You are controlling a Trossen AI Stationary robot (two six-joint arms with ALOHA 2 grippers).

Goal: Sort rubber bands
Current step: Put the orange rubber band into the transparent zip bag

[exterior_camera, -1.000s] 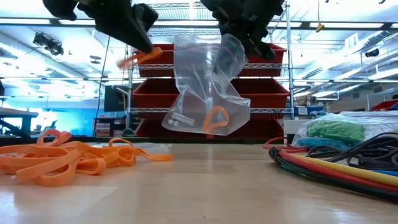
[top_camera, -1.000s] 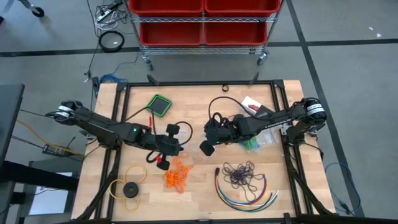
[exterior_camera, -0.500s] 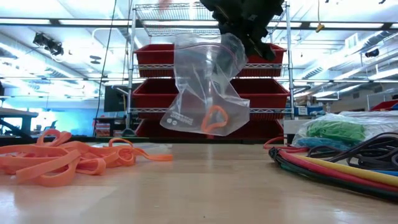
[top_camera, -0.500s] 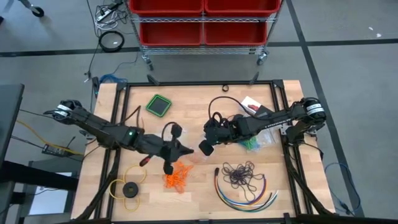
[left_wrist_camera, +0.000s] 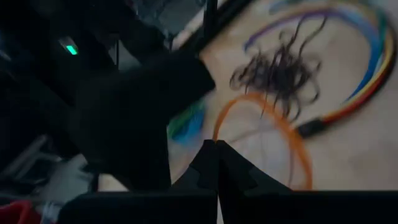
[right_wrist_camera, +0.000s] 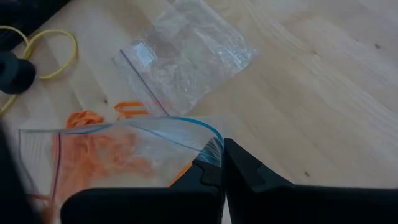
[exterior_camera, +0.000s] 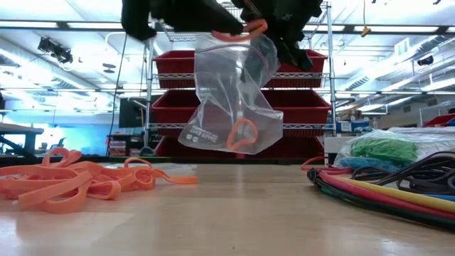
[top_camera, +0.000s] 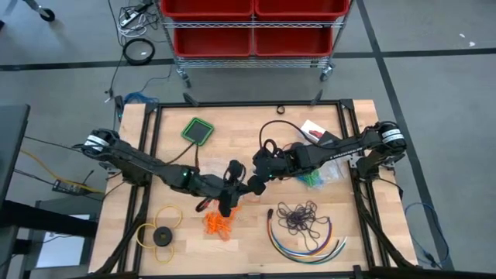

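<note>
A clear zip bag (exterior_camera: 234, 99) hangs in the air from my right gripper (top_camera: 254, 184), which is shut on it. One orange rubber band (exterior_camera: 244, 135) lies in its bottom. My left gripper (top_camera: 235, 191) is beside the bag's mouth, shut on another orange band (left_wrist_camera: 267, 124). The remaining orange bands (top_camera: 217, 223) lie in a loose pile on the table, below both grippers. A dark purple bunch (top_camera: 299, 217) lies to the right. Green bands (exterior_camera: 384, 149) sit in a second bag at the right. My left gripper pinches an orange band (left_wrist_camera: 219, 127) at one spot of its loop, between the two shut fingers (left_wrist_camera: 216, 163). The band is lifted clear and its loop sticks out beyond the fingertips, level with the bag's mouth (exterior_camera: 238, 32). My right gripper pinches the bag's top rim (right_wrist_camera: 208, 149) at its blue zip edge. The bag hangs below the fingers, clear of the table, with its mouth partly open.
Curved multicoloured cables (top_camera: 306, 242) lie near the table's near edge, around the purple bunch. A yellow ring with a black disc (top_camera: 161, 235) is at the near left. A green square object (top_camera: 198, 130) sits far left. An empty clear bag (right_wrist_camera: 186, 56) lies flat on the table.
My left gripper has carried one orange band toward the table's right, from above the orange pile to the mouth of the hanging bag. The bag has swayed a little. My right gripper has kept still.
</note>
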